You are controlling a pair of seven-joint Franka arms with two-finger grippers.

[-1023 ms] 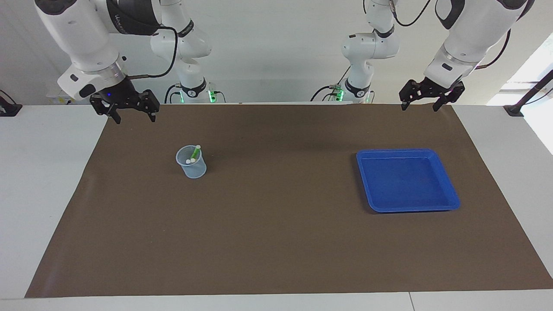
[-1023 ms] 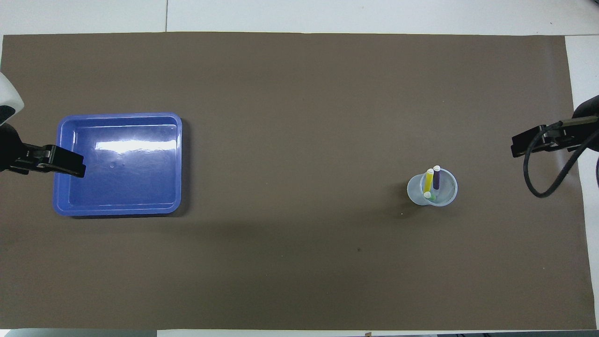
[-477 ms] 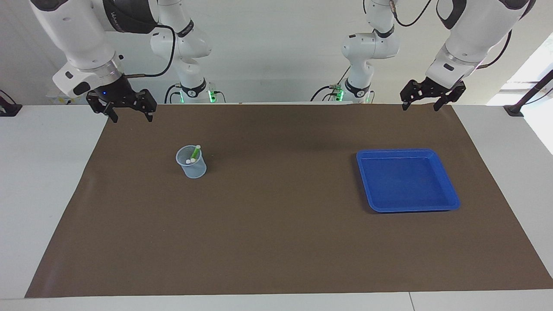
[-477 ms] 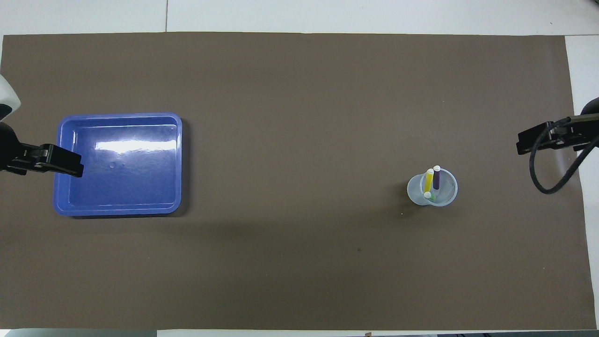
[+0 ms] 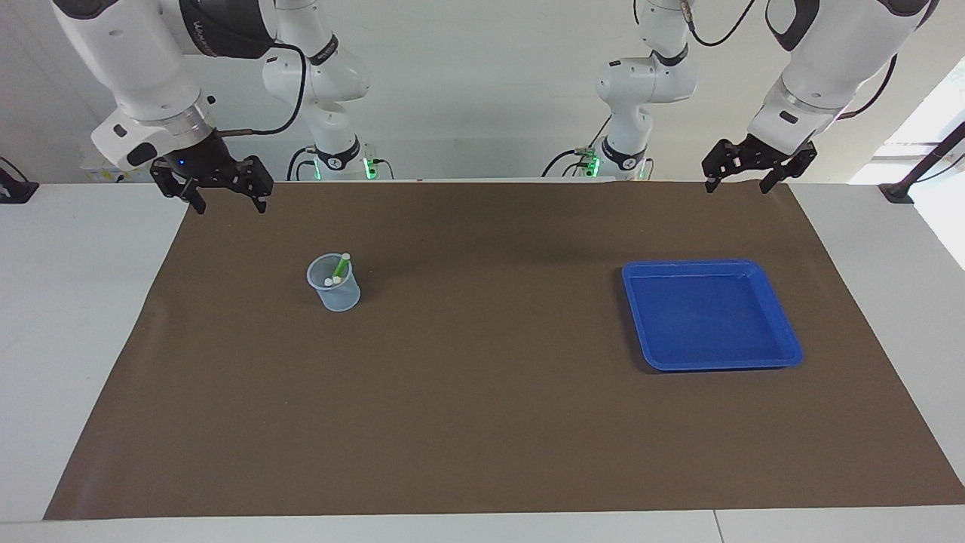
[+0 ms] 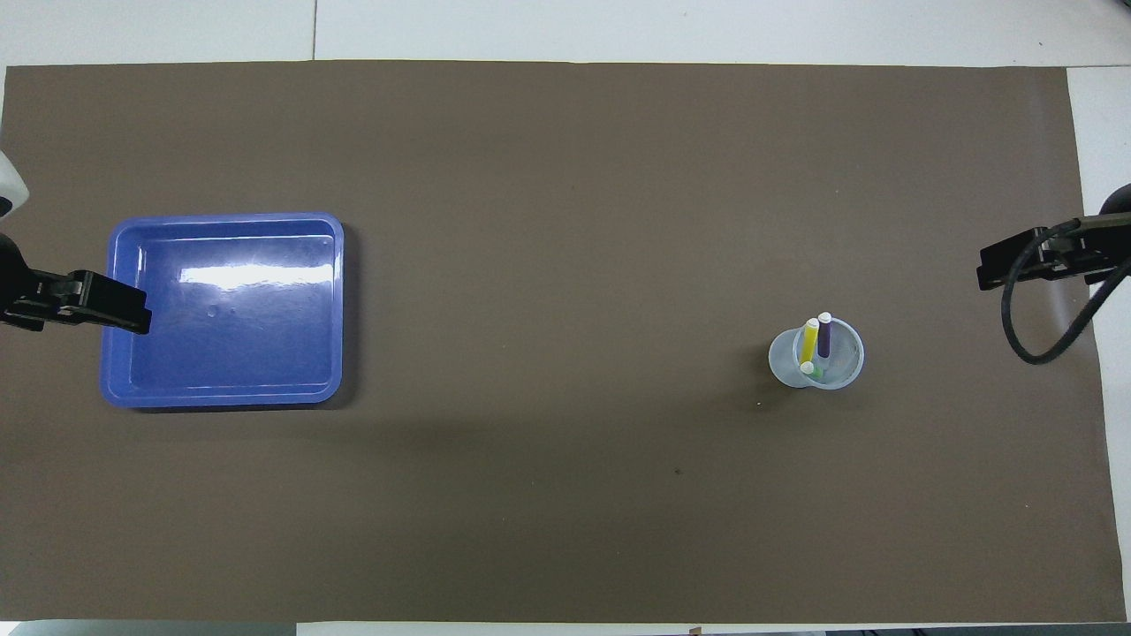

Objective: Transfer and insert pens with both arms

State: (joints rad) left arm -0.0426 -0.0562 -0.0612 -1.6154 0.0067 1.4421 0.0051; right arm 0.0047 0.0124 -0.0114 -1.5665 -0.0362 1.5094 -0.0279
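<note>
**Operator:** Beside the cup (image 5: 333, 283), what do you want checked first?

**Technician:** Confirm the pens. The green pen (image 5: 341, 266), yellow pen (image 6: 809, 339) and purple pen (image 6: 823, 336) all stand in the cup, caps up, each leaning on the rim. The cup sits on the brown mat (image 5: 482, 422) toward the right arm's end of the table. The blue tray (image 5: 784, 343), well apart from the cup toward the left arm's end, holds nothing. Judged from this, no insertion is outstanding; you are at the retire step.

**Operator:** How do you do that well?

**Technician:** Keep both grippers high and well apart from the cup. It looks light, and a brush on a leaning pen would likely tip it. Route any travel away from the cup.

**Operator:** And the arm poses?

**Technician:** The right gripper (image 5: 222, 197) hangs over the mat's edge, well apart from the cup, fingers pointing down, spread and carrying nothing. The left gripper (image 5: 740, 183) hangs over the mat's edge at the tray's end, well apart from the cup, fingers likewise spread and carrying nothing.
</note>
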